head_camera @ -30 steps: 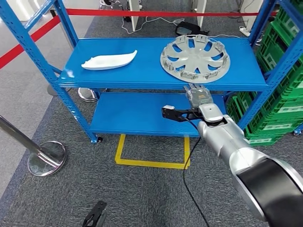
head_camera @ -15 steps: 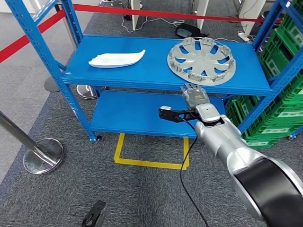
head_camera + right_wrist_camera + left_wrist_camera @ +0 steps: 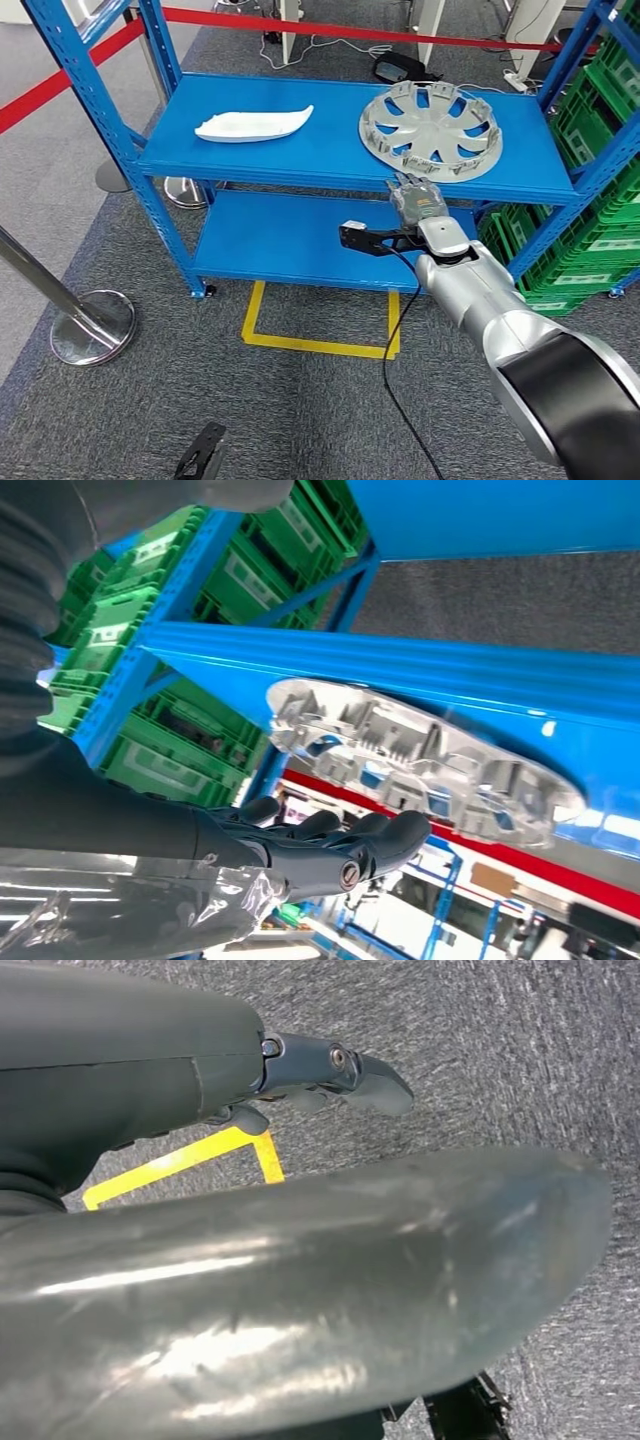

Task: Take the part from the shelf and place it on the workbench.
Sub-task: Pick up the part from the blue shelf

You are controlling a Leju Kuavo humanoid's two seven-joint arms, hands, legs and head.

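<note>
I see the right hand (image 3: 413, 199) at the near edge of the blue shelf (image 3: 317, 150), fingers extended and apart, holding nothing. The silver wheel cover (image 3: 430, 117) lies flat on the top level, right side, just beyond the hand. A white part (image 3: 253, 123) lies at left. The left hand (image 3: 332, 1070) appears empty, though largely hidden.

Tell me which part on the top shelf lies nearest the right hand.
The round silver wheel cover, just beyond the right hand at the shelf's front edge; the long white part lies far toward the other end.
</note>
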